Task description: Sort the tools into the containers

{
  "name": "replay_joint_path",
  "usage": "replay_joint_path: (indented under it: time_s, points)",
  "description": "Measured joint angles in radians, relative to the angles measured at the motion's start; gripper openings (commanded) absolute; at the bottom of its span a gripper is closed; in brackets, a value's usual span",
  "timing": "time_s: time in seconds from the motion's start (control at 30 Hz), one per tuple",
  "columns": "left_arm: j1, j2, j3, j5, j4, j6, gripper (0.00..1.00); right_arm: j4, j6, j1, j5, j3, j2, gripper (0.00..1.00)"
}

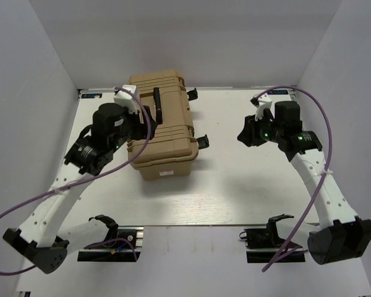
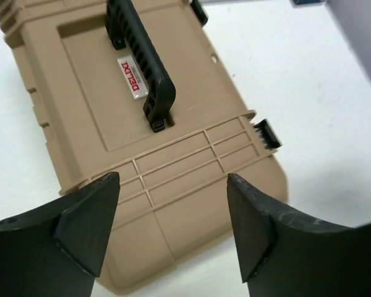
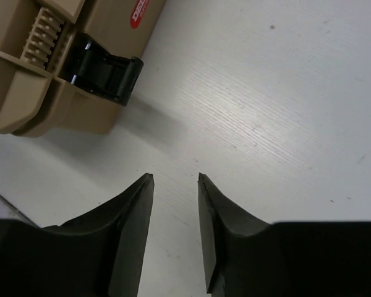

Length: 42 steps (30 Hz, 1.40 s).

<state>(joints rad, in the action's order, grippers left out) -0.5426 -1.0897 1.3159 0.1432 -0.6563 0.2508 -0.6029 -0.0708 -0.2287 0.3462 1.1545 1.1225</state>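
No tools show in any view. A tan hard case [image 1: 164, 133] lies shut on the white table [image 1: 247, 185], its black carry handle [image 1: 157, 105] on top. My left gripper [image 1: 138, 124] hovers over the case's near-left part. In the left wrist view its jaws [image 2: 173, 182] stand wide open and empty above the ribbed lid [image 2: 111, 111] and the handle [image 2: 142, 55]. My right gripper [image 1: 246, 135] hangs over bare table to the right of the case. Its jaws [image 3: 175, 177] are apart with nothing between them, near a black side latch [image 3: 105, 74].
White walls close the table in at left, back and right. Another black latch [image 2: 267, 133] sticks out from the case's side. Black mounts [image 1: 111, 232] sit at the near edge by the arm bases.
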Motion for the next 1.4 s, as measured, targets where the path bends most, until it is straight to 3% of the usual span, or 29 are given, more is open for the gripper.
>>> replay_joint_path:
  time_s: [0.07,0.1,0.13,0.23,0.27,0.53,0.83,1.13,1.23,1.4]
  points:
    - [0.0,0.058,-0.008,0.002,0.005,0.001,0.88,0.005,0.001,0.0,0.032,0.002,0.047,0.23]
    - [0.0,0.093,-0.02,0.003,0.007,0.002,0.9,0.006,0.003,-0.002,0.05,0.005,0.082,0.02]
    - [0.0,0.126,-0.036,0.006,0.011,0.004,0.91,0.006,0.004,-0.004,0.066,0.011,0.125,0.0]
    - [0.0,0.25,-0.112,0.014,0.017,0.013,0.92,0.006,0.019,-0.016,0.092,0.054,0.284,0.0]
    - [0.0,0.282,-0.131,0.015,0.013,0.013,1.0,0.01,0.022,-0.02,0.095,0.067,0.332,0.0]
    - [0.0,0.415,-0.214,0.031,0.002,0.037,1.0,0.018,0.043,-0.095,0.094,0.166,0.587,0.0]
    - [0.0,0.492,-0.401,0.043,-0.004,0.088,1.0,0.029,0.044,-0.132,0.073,0.166,0.608,0.0]
    - [0.0,0.614,-0.403,0.048,-0.01,0.121,1.0,0.045,0.119,-0.192,0.135,0.171,0.674,0.0]
    - [0.0,0.657,-0.401,0.068,-0.029,0.134,1.0,0.109,0.149,-0.208,0.146,0.074,0.613,0.0]
    - [0.0,0.715,-0.407,0.086,-0.046,0.156,1.0,0.277,0.261,-0.258,0.153,-0.243,0.419,0.0]
